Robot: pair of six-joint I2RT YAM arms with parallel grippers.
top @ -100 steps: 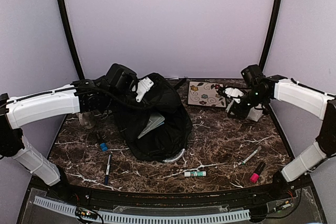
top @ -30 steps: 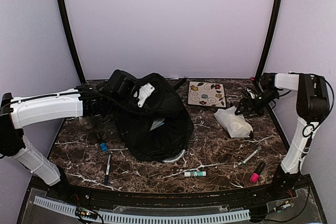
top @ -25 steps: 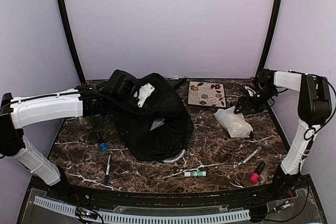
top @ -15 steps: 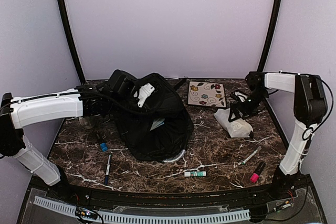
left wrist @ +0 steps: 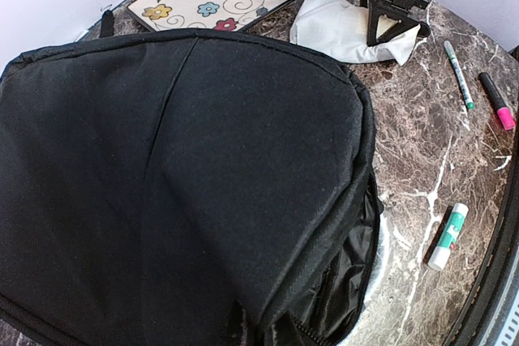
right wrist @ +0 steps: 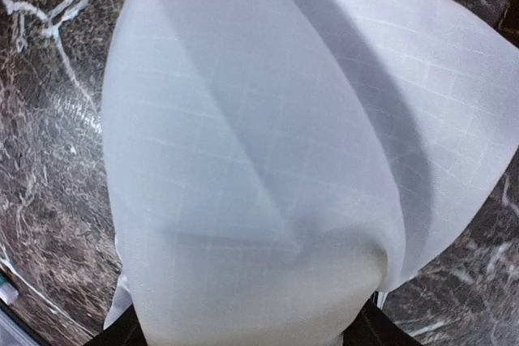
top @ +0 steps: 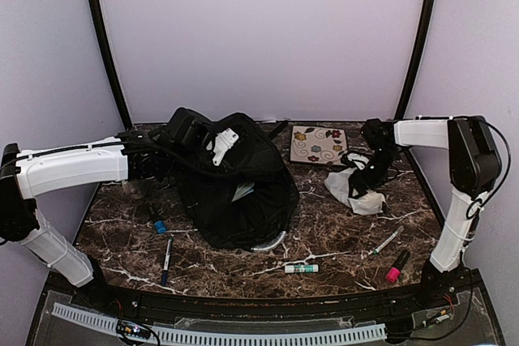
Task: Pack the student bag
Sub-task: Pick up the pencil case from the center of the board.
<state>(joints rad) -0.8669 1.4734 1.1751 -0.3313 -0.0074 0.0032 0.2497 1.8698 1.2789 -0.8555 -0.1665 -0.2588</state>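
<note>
The right hand (top: 362, 177) has been brought down onto the crumpled white cloth pouch (top: 350, 190), fingers closing around it; the left hand is clamped shut at the large black fabric student bag (top: 235, 180), so packing can proceed.

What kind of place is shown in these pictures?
Probably a robot test booth, not a classroom: plain lilac walls close in a small marble-look table, where a black bag, pens and a flowered notebook lie.

Student bag (top: 235, 180) lies left of cloth (top: 354, 190); notebook (top: 318, 145) behind them.
</note>
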